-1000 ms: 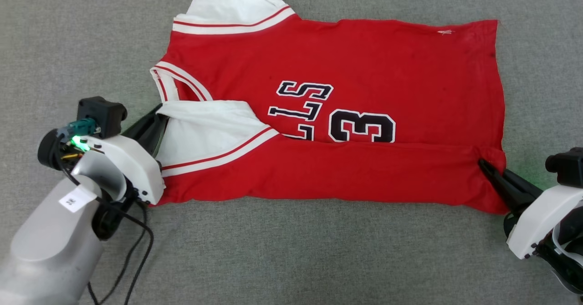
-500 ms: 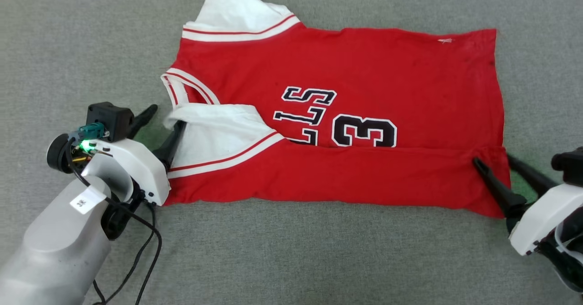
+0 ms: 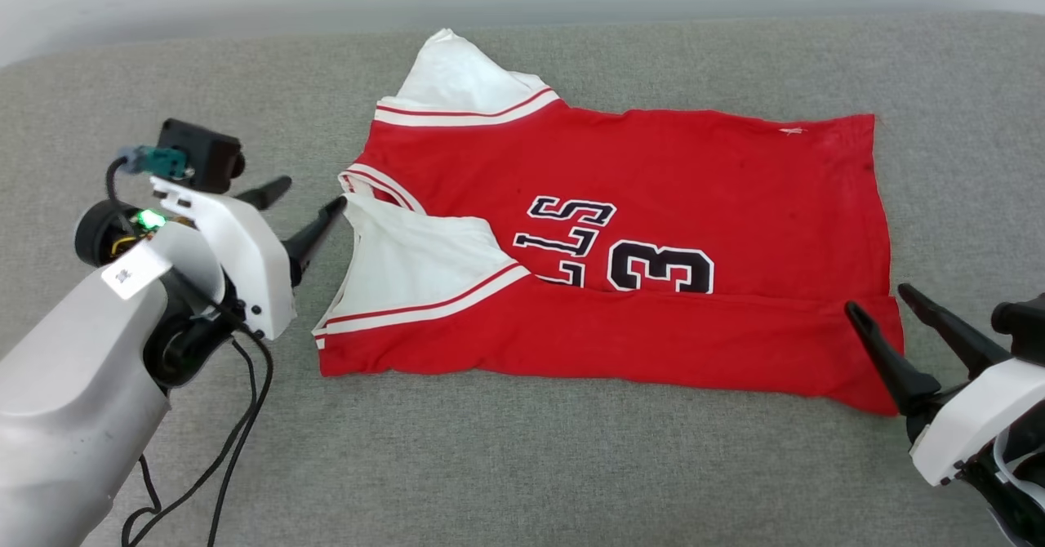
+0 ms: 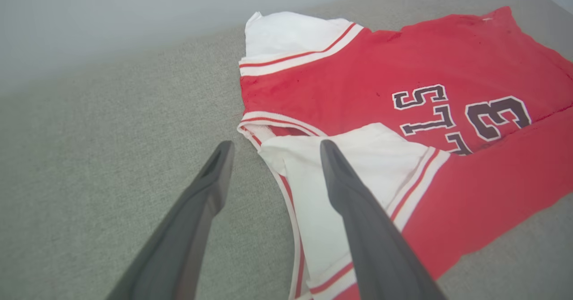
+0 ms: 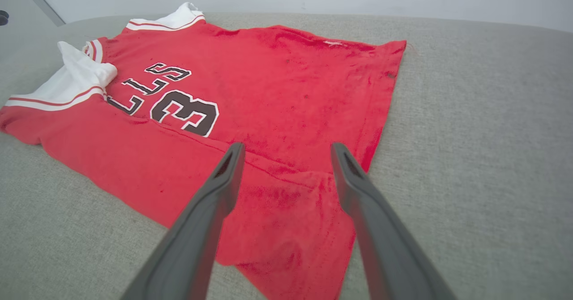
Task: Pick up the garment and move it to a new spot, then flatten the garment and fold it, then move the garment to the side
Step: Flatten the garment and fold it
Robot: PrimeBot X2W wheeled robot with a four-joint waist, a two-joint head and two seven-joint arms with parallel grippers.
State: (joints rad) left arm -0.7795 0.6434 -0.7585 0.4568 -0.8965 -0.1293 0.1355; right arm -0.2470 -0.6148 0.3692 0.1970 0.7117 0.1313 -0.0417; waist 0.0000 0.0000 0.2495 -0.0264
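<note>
Your red sports jersey with white shoulder panels, striped trim and black white-outlined lettering [image 3: 653, 180] lies flat in the middle of the grey woven fabric surface [image 3: 522, 465]. Its neck end points to 9 o'clock and its hem to 3 o'clock. The long edge nearest you, at 6 o'clock, is folded up over the front, so it covers the bottom of the letters and of the number 3. One white shoulder panel lies doubled over the chest, and the other sticks out at 11 o'clock. Your left gripper [image 3: 310, 192] sits at the jersey's 9 o'clock with its two dark fingers spread wide and nothing between them. Its inner fingertip is just beside the striped neckline (you cannot tell from these views whether it touches). Your right gripper [image 3: 879, 300] is at the jersey's 4 o'clock, above the folded hem corner, its fingers likewise wide apart and gripping nothing. A black cable [image 3: 237, 416] loops down beneath the left wrist.
</note>
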